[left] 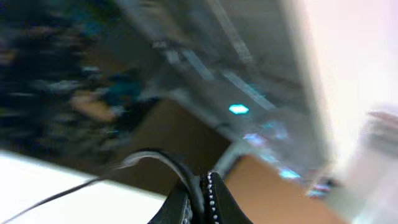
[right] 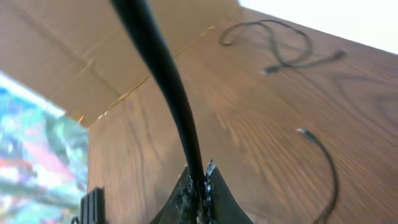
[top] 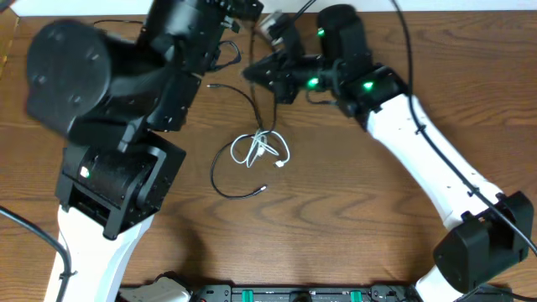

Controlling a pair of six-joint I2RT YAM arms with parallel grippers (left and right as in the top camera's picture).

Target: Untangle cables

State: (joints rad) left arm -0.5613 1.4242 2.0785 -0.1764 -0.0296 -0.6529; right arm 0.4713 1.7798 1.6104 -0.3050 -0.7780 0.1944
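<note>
Wooden table (top: 352, 210): carries both arms and some cables.

Left arm (top: 126, 92): raised high over the left half of the table. The left gripper (left: 202, 202) has its fingers pressed together on a black cable (left: 155, 157), which runs up and to the left from the tips. This view is heavily blurred.

Right arm (top: 419, 143): reaches to the far centre of the table. The right gripper (right: 202, 193) is closed, pinching the same black cable (right: 158, 74) that rises steeply from the fingertips.

White coiled cable (top: 267, 151): hangs in the air below the right gripper, on the held black cable.

Looped black cable (top: 216, 176): just beside the white coil. Its plug (top: 263, 188) hangs above the wood.
</note>
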